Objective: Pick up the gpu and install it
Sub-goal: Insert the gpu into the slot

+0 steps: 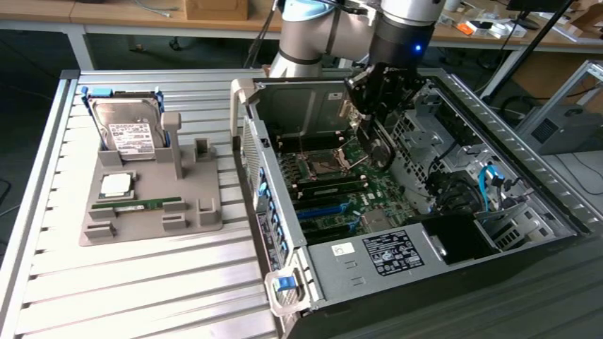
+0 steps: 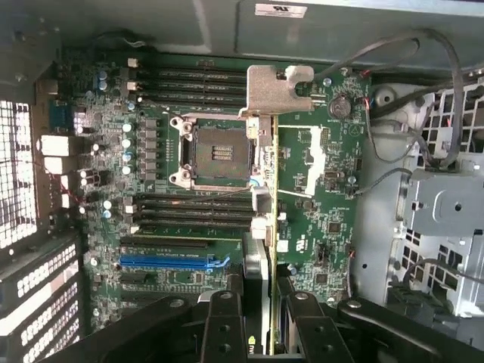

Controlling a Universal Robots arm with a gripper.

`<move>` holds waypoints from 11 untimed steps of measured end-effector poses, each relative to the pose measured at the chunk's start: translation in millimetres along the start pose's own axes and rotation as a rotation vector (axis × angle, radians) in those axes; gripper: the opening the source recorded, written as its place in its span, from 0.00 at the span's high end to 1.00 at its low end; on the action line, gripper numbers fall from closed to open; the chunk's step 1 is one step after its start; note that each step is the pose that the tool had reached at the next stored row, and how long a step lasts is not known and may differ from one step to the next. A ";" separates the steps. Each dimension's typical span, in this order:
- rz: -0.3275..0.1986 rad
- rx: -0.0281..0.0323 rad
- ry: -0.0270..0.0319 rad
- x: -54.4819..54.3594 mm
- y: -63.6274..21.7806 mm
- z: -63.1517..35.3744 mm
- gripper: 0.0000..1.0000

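Gripper point(image 2: 265, 325) clamps the gpu point(image 2: 280, 89) (seen edge-on) above the motherboard point(image 2: 113, 189).

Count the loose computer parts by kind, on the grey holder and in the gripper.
hard drive: 1
CPU: 1
RAM stick: 1
gpu, held in the gripper: 1
Total: 4

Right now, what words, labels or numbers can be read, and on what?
Nothing reads clearly.
Hard drive label: too small.
Label on the case panel: too small.
Sticker on the case wall: blurred.
Motherboard markings: blurred.
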State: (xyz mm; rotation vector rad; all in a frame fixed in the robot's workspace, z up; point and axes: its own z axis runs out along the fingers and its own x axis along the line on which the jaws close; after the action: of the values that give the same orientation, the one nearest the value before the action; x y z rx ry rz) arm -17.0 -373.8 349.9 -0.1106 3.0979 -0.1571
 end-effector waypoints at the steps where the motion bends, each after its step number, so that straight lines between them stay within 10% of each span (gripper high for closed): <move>1: -0.020 -0.0008 -0.0021 0.0 0.0 0.0 0.73; 6: -0.207 -0.0071 -0.0214 0.0 0.0 0.2 0.73; 11: -0.252 -0.0086 -0.0259 0.0 0.0 0.3 0.73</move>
State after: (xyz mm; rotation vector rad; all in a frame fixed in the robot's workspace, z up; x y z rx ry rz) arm -17.1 -373.8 349.6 -0.4990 3.0472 -0.1479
